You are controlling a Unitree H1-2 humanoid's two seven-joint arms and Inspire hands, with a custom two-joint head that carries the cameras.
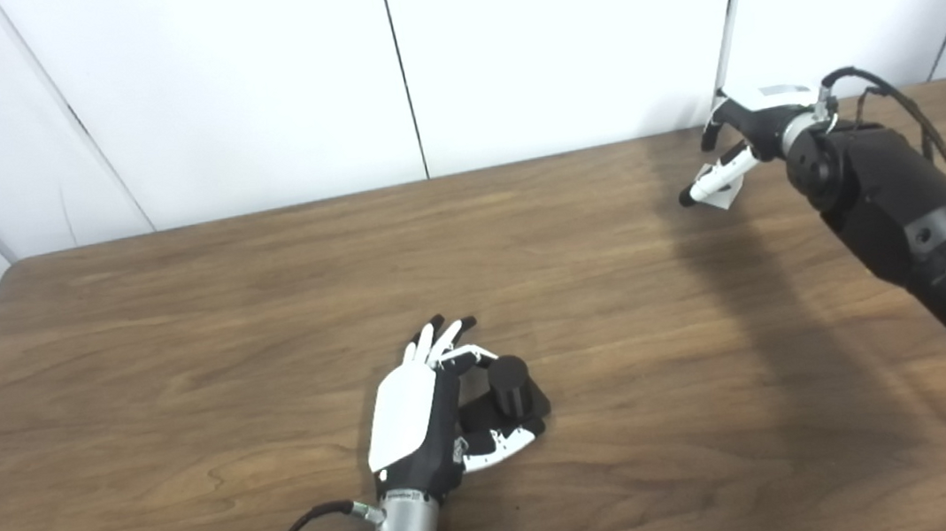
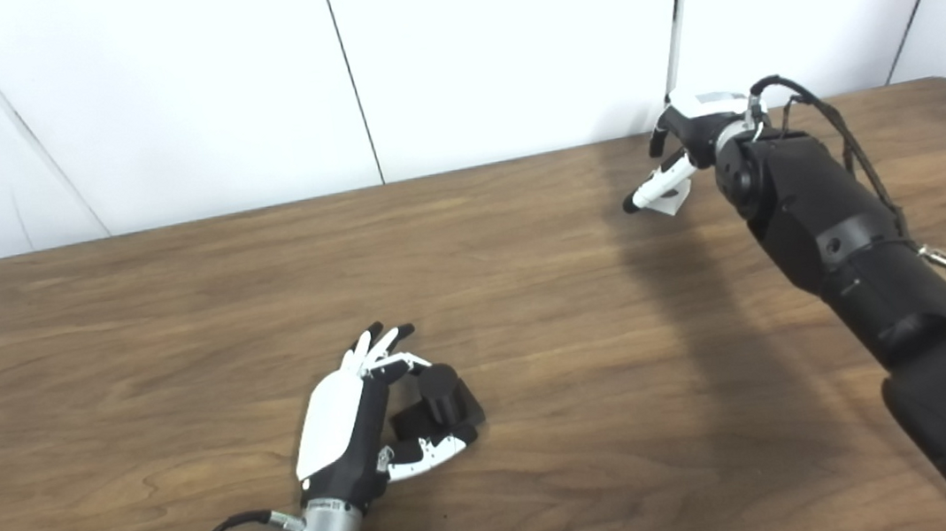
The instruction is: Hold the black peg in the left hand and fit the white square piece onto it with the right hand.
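A brown wood-grain table (image 1: pixel 180 352) with rounded corners fills most of the view, and white wall panels (image 1: pixel 221 89) with thin dark seams stand behind its far edge.

The black peg (image 1: pixel 509 383) is a short, stout cylinder standing upright on a flat black base. It sits well in from the edges of the table, a little left of the middle. The white square piece (image 1: pixel 725 194) shows only as a small white corner, far off near the table's far right corner, well apart from the peg.

The left hand (image 1: pixel 432 413) lies low at the table surface beside the peg, its white back turned up and its forearm entering from the bottom edge. Its fingers (image 1: pixel 442 337) reach away toward the far edge, while the thumb (image 1: pixel 502 446) curls around the front of the peg's base; the hand is cupped about the peg, though firm contact cannot be told.

The right hand (image 2: pixel 691 143) is raised at the end of a bulky black arm (image 2: pixel 846 258), with one finger pointing left over the white piece, which appears pinched beneath it; the grasp itself is too small to tell.
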